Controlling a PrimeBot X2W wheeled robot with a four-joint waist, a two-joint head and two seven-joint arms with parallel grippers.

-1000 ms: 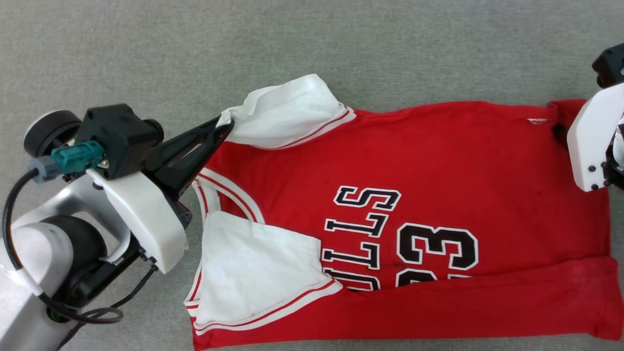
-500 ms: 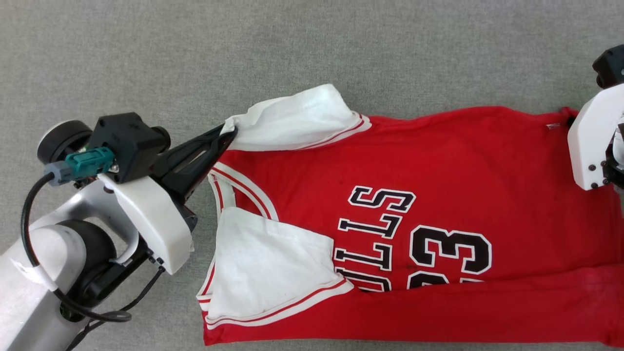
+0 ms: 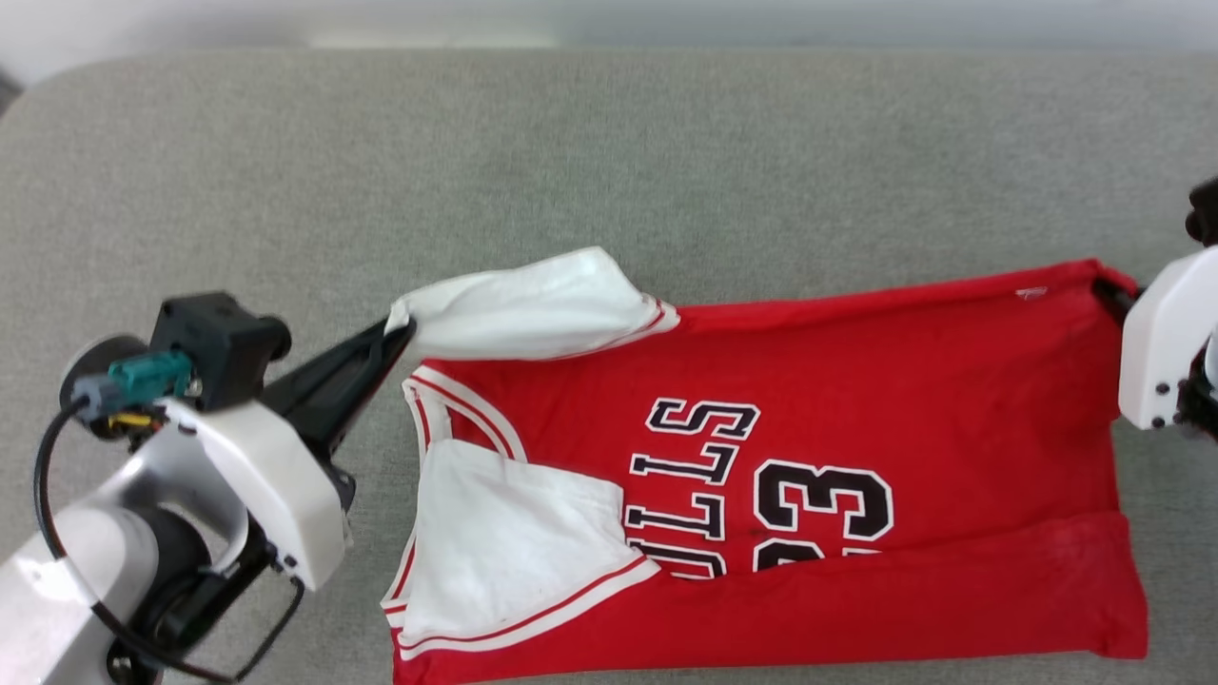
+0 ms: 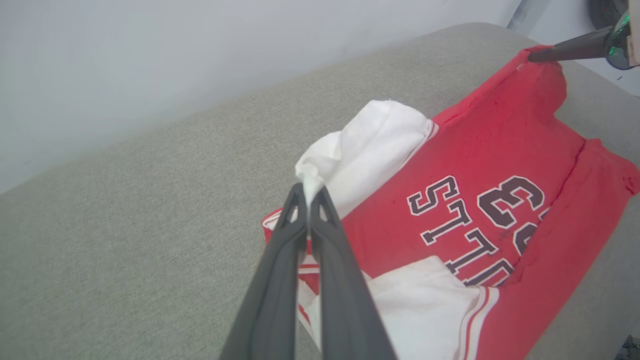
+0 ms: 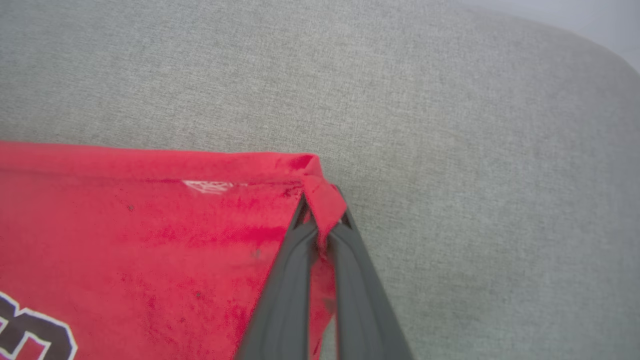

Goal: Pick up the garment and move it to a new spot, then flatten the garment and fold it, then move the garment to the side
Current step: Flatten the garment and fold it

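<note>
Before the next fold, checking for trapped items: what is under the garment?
Grey cushion shows around the garment; beneath it is covered. Its folded near edge hides part of the lettering and number.

Head view looks steeply down; wrist views close, oblique; all share garment.

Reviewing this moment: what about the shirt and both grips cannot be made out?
Head view: lettering and number are partly covered by the garment's folded-over lower strip and a white sleeve.
Head view: the garment's near left corner is cut off by the bottom edge.
Wrist views: how much cloth the left gripper and right gripper pinch is hidden between their shut fingers.
</note>
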